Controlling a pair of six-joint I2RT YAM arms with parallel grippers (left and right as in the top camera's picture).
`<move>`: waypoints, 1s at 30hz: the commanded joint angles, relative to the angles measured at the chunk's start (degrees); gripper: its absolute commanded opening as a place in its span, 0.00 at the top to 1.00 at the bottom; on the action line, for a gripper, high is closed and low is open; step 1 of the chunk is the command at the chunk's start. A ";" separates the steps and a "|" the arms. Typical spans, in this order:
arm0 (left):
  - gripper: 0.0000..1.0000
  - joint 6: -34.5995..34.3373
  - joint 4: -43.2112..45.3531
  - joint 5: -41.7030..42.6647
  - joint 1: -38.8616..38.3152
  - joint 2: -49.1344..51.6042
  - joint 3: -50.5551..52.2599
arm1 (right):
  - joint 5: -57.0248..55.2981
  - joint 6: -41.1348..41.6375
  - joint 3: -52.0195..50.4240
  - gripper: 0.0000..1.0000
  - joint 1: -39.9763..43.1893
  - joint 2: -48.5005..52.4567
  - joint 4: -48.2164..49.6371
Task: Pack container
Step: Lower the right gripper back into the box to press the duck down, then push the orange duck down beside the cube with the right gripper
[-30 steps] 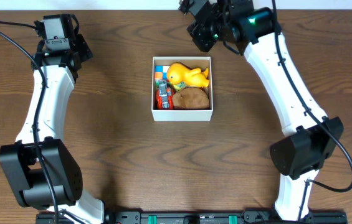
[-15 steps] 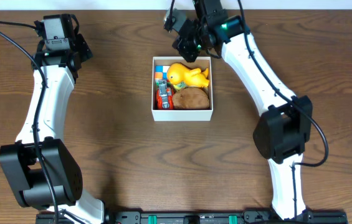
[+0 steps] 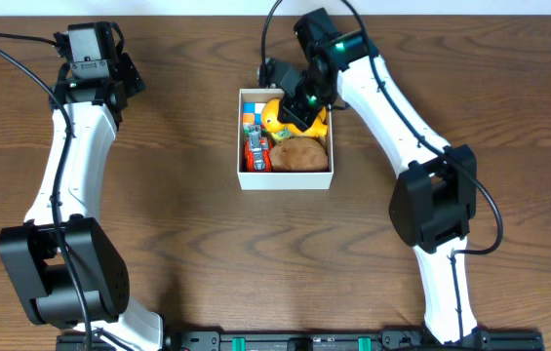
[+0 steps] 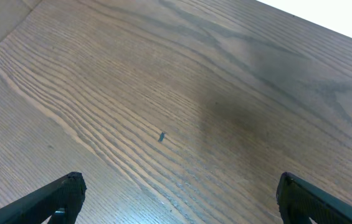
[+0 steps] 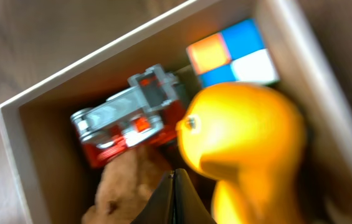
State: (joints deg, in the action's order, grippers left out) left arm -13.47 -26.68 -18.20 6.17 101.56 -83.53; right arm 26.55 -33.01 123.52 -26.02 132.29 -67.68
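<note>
Over the last second the right pincer has swung in from beyond the box's far right corner. It now hangs over the far half of the box, directly above the duck. Its jaws are pressed together and pinch nothing. In the wrist view the closed tips point down between the duck and the brown plush, just above both; whether they touch either is unclear.

The box sits mid-worktop, a little toward the far edge. It is already full: a cube in its far left corner, a red car along the left wall, the plush at the near right and the duck at the far right. With all the toys inside, the shut jaws probably serve as a blunt pusher to settle the duck lower, not to grasp.

The left pincer is spread wide over bare wood near the far left corner of the worktop. It is well apart from the box, seemingly parked out of the way.
</note>
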 commanded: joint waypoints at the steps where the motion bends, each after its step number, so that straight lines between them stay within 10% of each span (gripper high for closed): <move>1: 0.02 0.26 -0.09 -0.50 0.20 -0.46 -0.72 | 1.33 -3.30 0.04 0.99 -0.59 0.98 -0.79; 30: 0.02 0.26 -0.09 -0.50 0.20 -0.46 -0.72 | -6.91 -0.87 -0.37 0.99 -3.45 8.22 6.56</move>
State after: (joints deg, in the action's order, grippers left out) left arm -13.47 -26.70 -18.20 6.17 101.56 -83.53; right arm 24.45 -34.57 123.52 -29.69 138.67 -59.44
